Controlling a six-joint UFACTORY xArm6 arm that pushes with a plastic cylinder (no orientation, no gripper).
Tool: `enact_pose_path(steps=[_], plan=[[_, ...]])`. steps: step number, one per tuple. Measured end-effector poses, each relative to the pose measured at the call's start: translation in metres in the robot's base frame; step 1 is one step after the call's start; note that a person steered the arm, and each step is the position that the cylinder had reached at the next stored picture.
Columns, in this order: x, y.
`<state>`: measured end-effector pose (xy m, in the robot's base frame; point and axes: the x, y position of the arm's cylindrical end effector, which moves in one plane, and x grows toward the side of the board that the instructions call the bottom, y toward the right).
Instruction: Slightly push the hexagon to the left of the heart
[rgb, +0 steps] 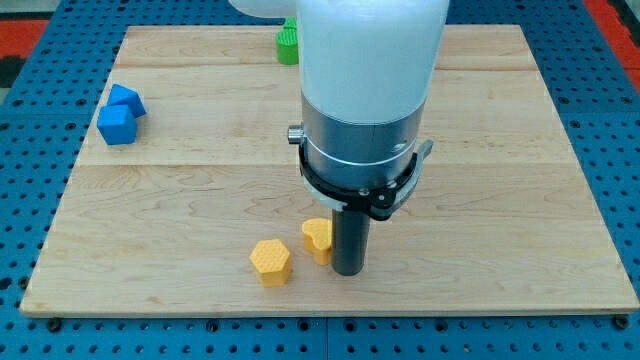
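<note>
A yellow hexagon block (271, 261) lies near the board's bottom edge, left of centre. A yellow heart block (318, 239) sits just to its upper right, a small gap between them. My tip (348, 270) rests on the board right beside the heart's right side, touching it or nearly so. The rod hides part of the heart's right edge. The hexagon is left of both heart and tip.
Two blue blocks (120, 113), a cube and a triangle, lie close together at the view's upper left. A green block (288, 42) shows at the top, partly hidden behind the arm's white body (370, 60). The wooden board (500, 200) sits on a blue pegboard.
</note>
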<state>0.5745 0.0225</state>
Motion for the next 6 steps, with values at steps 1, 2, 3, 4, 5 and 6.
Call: enact_pose_path(steps=[1,2,3,4,5,6], plan=[[0.000,0.011],[0.000,0.021],[0.000,0.027],[0.029,0.029],[0.044,-0.009],[0.030,-0.055]])
